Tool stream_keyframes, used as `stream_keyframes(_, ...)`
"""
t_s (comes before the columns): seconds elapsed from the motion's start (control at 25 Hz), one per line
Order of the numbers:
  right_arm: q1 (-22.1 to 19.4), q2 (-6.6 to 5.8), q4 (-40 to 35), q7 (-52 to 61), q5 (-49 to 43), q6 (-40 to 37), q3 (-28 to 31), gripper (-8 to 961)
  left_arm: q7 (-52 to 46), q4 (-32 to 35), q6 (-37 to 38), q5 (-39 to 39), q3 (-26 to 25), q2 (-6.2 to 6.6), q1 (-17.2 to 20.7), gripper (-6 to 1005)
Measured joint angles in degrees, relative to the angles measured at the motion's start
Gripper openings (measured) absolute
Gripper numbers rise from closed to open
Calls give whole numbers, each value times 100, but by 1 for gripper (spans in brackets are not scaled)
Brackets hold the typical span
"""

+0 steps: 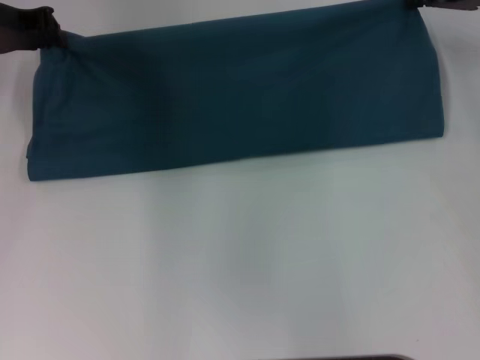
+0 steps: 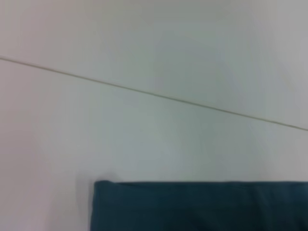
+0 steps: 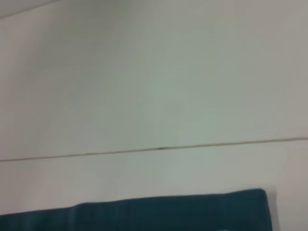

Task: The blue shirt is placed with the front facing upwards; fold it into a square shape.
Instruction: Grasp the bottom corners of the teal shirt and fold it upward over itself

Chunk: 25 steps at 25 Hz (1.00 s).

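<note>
Bare white table [image 1: 240, 270] lying nearest. Beyond it, dark teal-blue cotton shirt [image 1: 232, 101] lying as long folded band, lettering hidden. L gripper [image 1: 34, 31], R gripper [image 1: 442, 4] pinching shirt's far corners, seemingly clenched on cloth. Judging approx halfway; crosswise folds remaining.

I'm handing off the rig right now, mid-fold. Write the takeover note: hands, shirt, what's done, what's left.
Left hand: at the far left corner of the blue shirt, apparently gripping it.
Right hand: at the far right corner, mostly out of frame; grip not visible.
Shirt: a long, wide band across the far part of the white table; no sleeves, collar or lettering showing.
Done: folded lengthwise.
Left: lay the band down and release, then fold the ends inward to make a square.
</note>
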Motion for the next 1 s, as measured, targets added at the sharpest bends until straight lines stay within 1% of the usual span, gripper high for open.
stream_keyframes(0.16,146,24,188,39,-90,378,-176,60,-99,81,-173,21,83,0,-98,54)
stream_keyframes(0.44,490,68,491,180,-599,862,-272,63,-239,92,-285,32,225,0,-179,55)
stream_keyframes(0.64,629,116,576,186,-741,1035,-296,65,-283,92,-317,33,269,0,-194,55)
stream_keyframes(0.88,666,121,581,188,-745,1047,-322,68,-294,98,-321,86,269,2,-206,55)
stream_keyframes(1.0,667,110,601,188,-747,1021,-322,69,-391,220,-286,102,255,51,-246,55)
